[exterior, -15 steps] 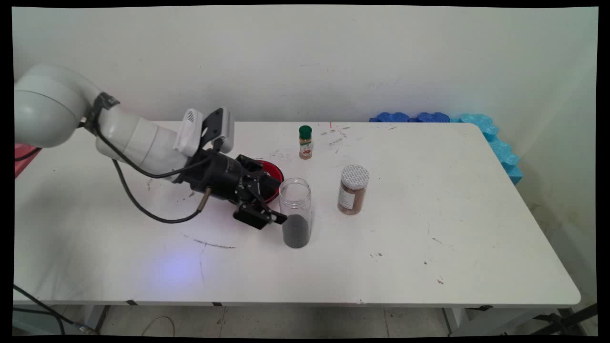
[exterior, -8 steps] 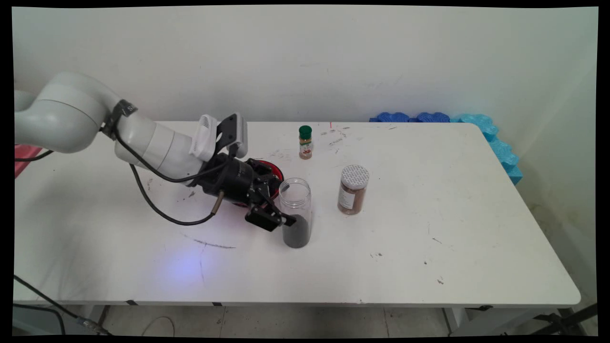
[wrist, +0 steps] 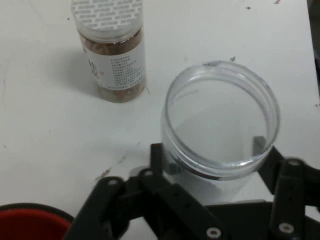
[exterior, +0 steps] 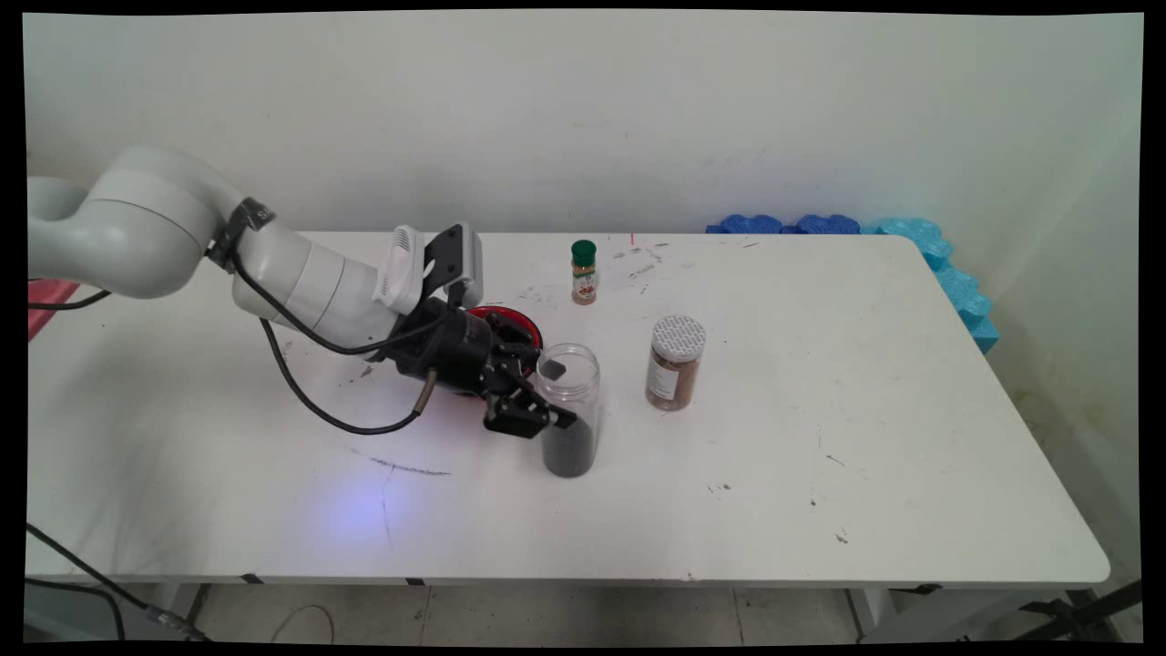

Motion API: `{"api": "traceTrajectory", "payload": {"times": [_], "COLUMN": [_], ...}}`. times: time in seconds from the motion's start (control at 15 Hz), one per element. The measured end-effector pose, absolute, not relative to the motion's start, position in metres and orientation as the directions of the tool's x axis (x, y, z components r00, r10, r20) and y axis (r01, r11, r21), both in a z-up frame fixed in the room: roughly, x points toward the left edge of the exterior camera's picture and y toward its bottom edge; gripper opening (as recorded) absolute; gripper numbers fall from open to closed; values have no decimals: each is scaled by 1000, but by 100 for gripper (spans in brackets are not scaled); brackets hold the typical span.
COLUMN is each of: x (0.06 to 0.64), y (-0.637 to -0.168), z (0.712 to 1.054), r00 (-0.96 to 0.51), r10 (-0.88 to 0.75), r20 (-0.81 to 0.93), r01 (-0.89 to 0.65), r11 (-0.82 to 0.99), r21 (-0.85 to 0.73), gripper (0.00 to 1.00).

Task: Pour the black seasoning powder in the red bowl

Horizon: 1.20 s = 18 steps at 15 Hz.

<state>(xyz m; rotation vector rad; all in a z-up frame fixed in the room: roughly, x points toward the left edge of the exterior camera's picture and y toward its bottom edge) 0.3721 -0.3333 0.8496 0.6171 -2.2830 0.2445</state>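
Note:
A clear lidless jar (exterior: 572, 428) with dark grains at its bottom stands mid-table. My gripper (exterior: 557, 394) lies low and reaches in from the left, closing, with one finger on each side of the jar. In the hand view the jar (wrist: 220, 67) sits between the fingertips (wrist: 157, 154), and the far finger shows through the plastic. I cannot tell whether the pads touch its wall. A red bowl (exterior: 512, 321) sits just behind my wrist and shows as a red rim (wrist: 30, 224) in the hand view.
A brown spice jar (exterior: 675, 363) with a white patterned lid stands right of the clear jar, also seen in the hand view (wrist: 112, 55). A small green-capped bottle (exterior: 584, 271) is farther back. Blue foam (exterior: 915, 239) lines the table's far right corner.
My gripper has advanced to the right until its fingers straddle the clear jar. The jar has shifted slightly to the right.

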Motion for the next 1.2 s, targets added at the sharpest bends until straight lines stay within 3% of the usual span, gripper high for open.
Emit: {"api": "traceTrajectory", "payload": {"times": [0.53, 1.2], "x": [375, 399], "y": [-331, -319], "z": [857, 902], "r00": [-601, -588], "r10": [-339, -279], "r20": [724, 760], "r01": [-485, -442], "r11": [874, 897], "r21": [7, -13], "gripper": [0, 0]}}
